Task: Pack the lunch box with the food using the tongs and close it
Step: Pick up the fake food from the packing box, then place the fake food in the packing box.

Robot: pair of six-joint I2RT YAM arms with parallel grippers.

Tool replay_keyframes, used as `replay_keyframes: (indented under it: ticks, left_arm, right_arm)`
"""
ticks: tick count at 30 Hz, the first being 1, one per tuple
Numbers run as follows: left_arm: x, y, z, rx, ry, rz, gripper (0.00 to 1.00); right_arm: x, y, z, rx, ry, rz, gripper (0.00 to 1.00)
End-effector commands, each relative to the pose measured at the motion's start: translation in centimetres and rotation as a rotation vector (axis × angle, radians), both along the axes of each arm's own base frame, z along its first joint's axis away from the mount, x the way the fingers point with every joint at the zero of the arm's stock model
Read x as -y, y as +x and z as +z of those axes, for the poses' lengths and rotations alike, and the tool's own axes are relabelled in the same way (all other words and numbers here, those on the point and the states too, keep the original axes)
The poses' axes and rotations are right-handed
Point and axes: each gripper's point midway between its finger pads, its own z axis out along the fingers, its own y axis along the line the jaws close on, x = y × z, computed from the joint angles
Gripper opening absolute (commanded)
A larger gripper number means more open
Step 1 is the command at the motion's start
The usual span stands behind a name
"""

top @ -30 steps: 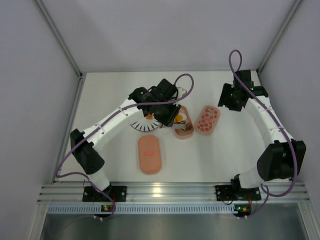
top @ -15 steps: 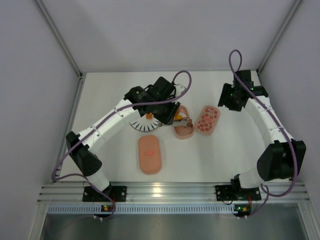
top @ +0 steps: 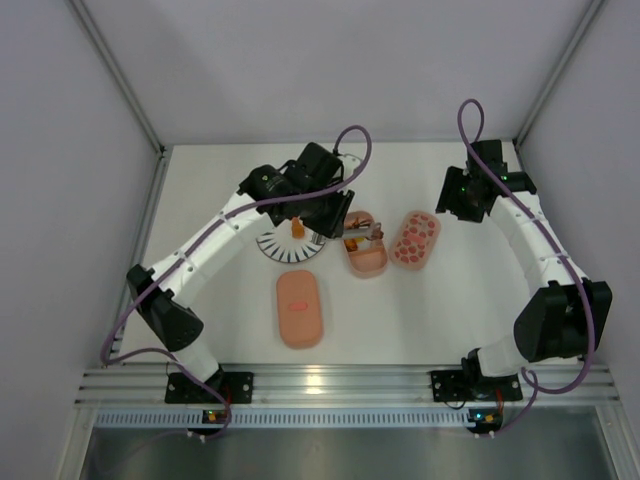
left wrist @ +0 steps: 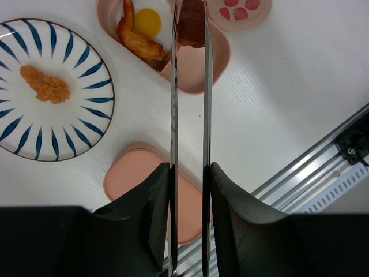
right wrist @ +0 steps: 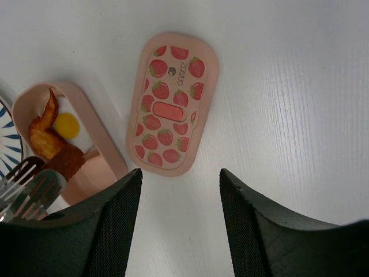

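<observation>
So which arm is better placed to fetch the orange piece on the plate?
Left: left gripper holds the tongs beside the plate; right gripper hangs open by the strawberry lid.

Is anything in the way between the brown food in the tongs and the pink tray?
No, nothing I can see. The brown food pinched in the tongs is right over the pink tray, beside the egg, with no other thing between them.
</observation>
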Motion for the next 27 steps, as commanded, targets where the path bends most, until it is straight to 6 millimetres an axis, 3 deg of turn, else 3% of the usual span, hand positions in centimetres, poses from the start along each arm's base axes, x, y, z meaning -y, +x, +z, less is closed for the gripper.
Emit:
replay_keyframes:
  ticks: [1, 7, 14, 27]
  left_arm:
    - [-0.6, 1.4, 3.9, 0.096, -0.082, 0.068, 0.22]
    - [-1.4, 2.9, 3.4, 0.116, -0.039, 0.149, 0.22]
    - [-0.8, 4.5, 2.4, 0.112, -0.015, 0.199, 0.22]
    - [-0.6, 5.0, 0.7, 0.085, 0.014, 0.216, 0.22]
  right_arm:
    - [0.6, 0.3, 2.0, 0.039, -0.018, -0.004, 0.56]
    - [0.7, 0.2, 2.0, 0.036, -0.022, -0.005, 0.56]
    - [0.7, 0.2, 2.0, 0.035, -0.024, -0.004, 0.56]
    - [0.7, 0.1, 1.9, 0.031, -0.023, -0.005, 0.56]
